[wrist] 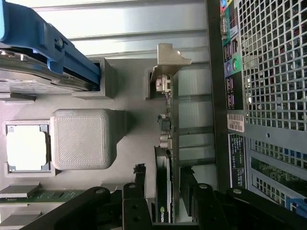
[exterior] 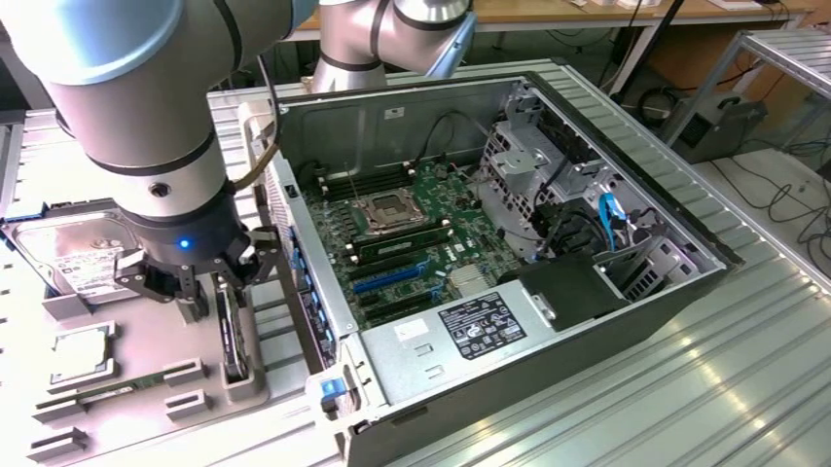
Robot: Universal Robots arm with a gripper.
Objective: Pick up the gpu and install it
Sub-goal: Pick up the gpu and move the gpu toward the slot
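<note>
We see the gpu (exterior: pixel 234 336) (wrist: pixel 165 143) standing on edge in a slot of the grey holder (exterior: pixel 146 326) (wrist: pixel 129 96), its silver bracket at one end. A small green mark on the card is too small for us to read. The end effector (exterior: pixel 218 297) (wrist: pixel 162 168) is open, with one finger on each side of the card and a gap showing at one side.

The holder also carries a hard drive (exterior: pixel 78 258) (wrist: pixel 33 76) with a white label, a CPU (exterior: pixel 81 355) (wrist: pixel 26 146) and a green memory stick (exterior: pixel 124 382) (wrist: pixel 43 195).

Just beside the holder, on the worktop (exterior: pixel 727 389), lies the open case (exterior: pixel 624 321) (wrist: pixel 273 62). It holds the motherboard (exterior: pixel 403 243) and a silver-grey unit whose label (exterior: pixel 481 326) we cannot read.
</note>
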